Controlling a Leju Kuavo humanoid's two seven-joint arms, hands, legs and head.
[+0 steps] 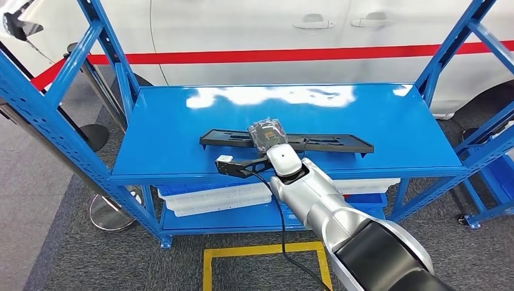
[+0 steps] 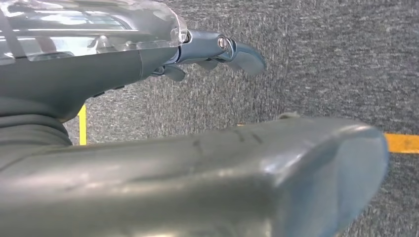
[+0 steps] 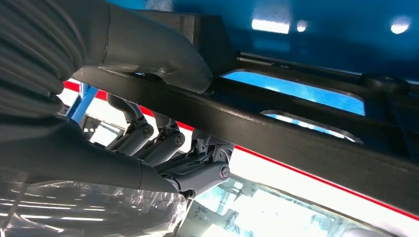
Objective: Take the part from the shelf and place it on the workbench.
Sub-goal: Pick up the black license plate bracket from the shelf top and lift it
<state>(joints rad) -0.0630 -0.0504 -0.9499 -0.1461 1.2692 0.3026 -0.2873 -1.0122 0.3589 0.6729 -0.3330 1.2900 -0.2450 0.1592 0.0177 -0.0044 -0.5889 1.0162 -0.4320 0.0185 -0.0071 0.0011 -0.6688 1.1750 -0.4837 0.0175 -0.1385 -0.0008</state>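
Note:
A long black plastic part is held just above the middle of the blue shelf top. My right hand, wrapped in clear film, sits on the part's middle. In the right wrist view the thumb presses one side of the part's black bar and the fingers curl round the other side, so the hand grips it. My left hand hangs over grey carpet, holding nothing, with its fingers stretched out apart from the thumb.
White trays rest on the lower shelf. A white car with a red stripe stands close behind the rack. Another blue rack is at the right, a stanchion base at the left, and a yellow floor outline lies in front.

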